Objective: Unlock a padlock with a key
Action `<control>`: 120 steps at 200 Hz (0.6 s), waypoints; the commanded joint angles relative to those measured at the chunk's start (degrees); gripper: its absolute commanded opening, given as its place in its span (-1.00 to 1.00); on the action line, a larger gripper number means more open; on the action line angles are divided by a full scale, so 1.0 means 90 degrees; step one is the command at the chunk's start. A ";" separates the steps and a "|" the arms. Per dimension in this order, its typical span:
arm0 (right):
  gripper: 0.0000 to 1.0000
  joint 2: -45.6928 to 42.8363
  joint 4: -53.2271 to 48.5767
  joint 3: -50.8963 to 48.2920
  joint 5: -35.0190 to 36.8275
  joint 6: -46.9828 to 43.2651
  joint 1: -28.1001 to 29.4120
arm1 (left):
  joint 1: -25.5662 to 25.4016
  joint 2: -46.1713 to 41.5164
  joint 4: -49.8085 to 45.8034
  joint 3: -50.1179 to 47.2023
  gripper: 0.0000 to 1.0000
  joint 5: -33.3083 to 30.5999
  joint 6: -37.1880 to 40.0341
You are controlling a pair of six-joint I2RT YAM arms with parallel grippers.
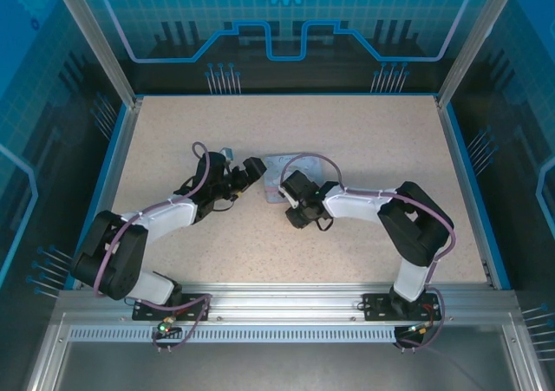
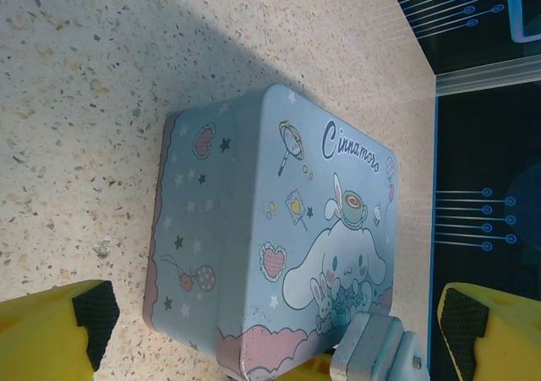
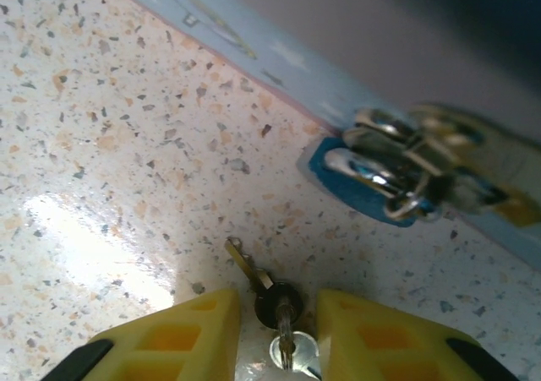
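Observation:
The key lies flat on the speckled table, a thin brass blade with a dark round head on a ring beside a silver key. My right gripper is open, one yellow finger on each side of the dark head, with a narrow gap on both sides. The padlock, blue with chrome parts, sits at the lower edge of the pale blue box, a little beyond the key. My left gripper is wide open just short of the left end of the box without touching it. Both grippers meet at the box.
A pale grey part of my right gripper juts out at the box's near corner. Bare speckled table surrounds the box, bounded by blue edging and metal rails. Dark enclosure walls stand beyond.

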 commanded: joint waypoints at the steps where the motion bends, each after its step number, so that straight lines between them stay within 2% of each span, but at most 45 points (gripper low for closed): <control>1: -0.43 0.0257 -0.0192 -0.0083 0.0302 -0.0025 0.0120 | -0.0023 -0.0093 -0.0116 0.0100 0.98 -0.0008 -0.0176; 44: -0.51 0.0218 -0.0160 -0.0268 0.0459 0.0112 0.0237 | 0.0006 -0.0293 -0.0930 0.0361 0.98 -0.0156 -0.0242; 62: -0.62 0.0240 -0.0109 -0.0331 0.0440 0.0170 0.0234 | 0.0006 -0.0432 -0.1080 0.0341 0.98 -0.0269 -0.0304; 90: -1.00 0.0257 -0.0032 -0.0415 0.0388 0.0238 0.0233 | -0.0003 -0.0692 -0.1311 0.0270 0.98 -0.0547 -0.0382; 120: -1.00 0.0100 0.0083 -0.0523 0.0339 0.0354 0.0201 | -0.0006 -0.0834 -0.2040 0.0379 0.98 -0.0880 -0.0421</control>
